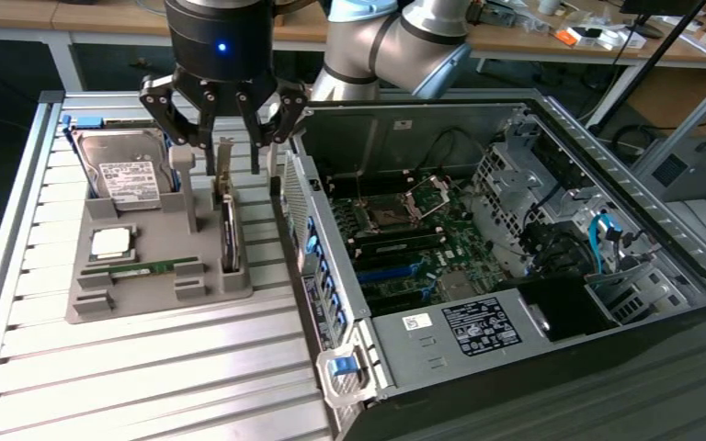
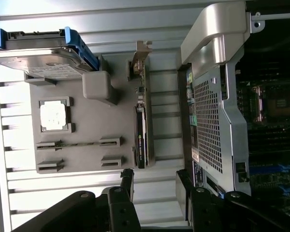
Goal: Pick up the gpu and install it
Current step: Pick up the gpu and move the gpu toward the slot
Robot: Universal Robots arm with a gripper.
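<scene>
The gpu (image 1: 228, 230) is a thin dark card standing on edge in a slot along the grey holder (image 1: 144, 299), on the side nearest the computer case. Its silvery bracket end points toward the back of the table. In the wrist view the gpu (image 2: 140, 128) shows edge-on, with the bracket at its far end. My gripper (image 1: 242, 165) hangs open above the card's near end, apart from it and with nothing between its fingers. My gripper (image 2: 154, 186) also appears in the wrist view, its two dark fingertips (image 2: 127, 181) standing wide apart.
The holder also carries a hard drive (image 1: 126, 175) with a white label, a square processor chip (image 1: 111, 242) and a green memory stick (image 1: 144, 268). The open computer case (image 1: 513, 230) lies right beside the holder, with the motherboard (image 1: 403, 230) exposed. Its perforated wall (image 2: 212, 121) stands close to the gpu.
</scene>
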